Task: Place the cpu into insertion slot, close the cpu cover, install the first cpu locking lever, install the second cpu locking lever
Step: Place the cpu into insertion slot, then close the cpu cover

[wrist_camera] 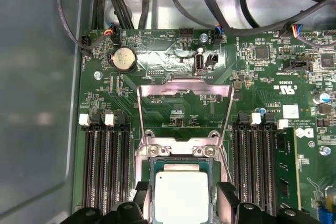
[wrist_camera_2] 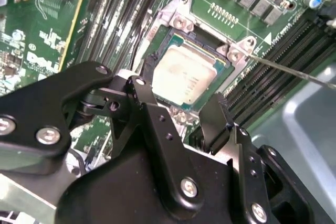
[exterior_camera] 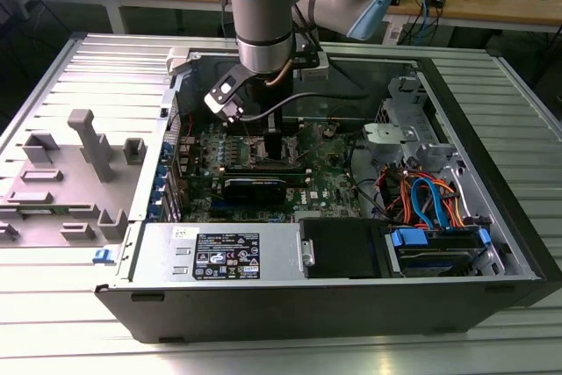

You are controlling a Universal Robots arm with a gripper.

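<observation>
First wrist view: cpu (wrist_camera: 181, 195) sits in insertion slot (wrist_camera: 150, 179), gripper (wrist_camera: 184, 192) spread astride.

Ribbed metal table (exterior_camera: 79, 340). Open PC case (exterior_camera: 290, 309) lies on it, directly under the gripper (wrist_camera_2: 177, 98). Grey holders (exterior_camera: 92, 142) stand beside the case, well apart from the gripper.

1. Cpu (wrist_camera: 181, 196): smooth, matt silver-grey metal top.
2. Slot (wrist_camera: 173, 150): bright, shiny metal rim.
3. Gripper (wrist_camera_2: 176, 94): matt black, smooth.
4. Screws (wrist_camera_2: 189, 186): shiny metal.
5. Board (wrist_camera: 173, 114): glossy green.
6. Case wall (wrist_camera: 37, 103): dull grey sheet metal.
</observation>
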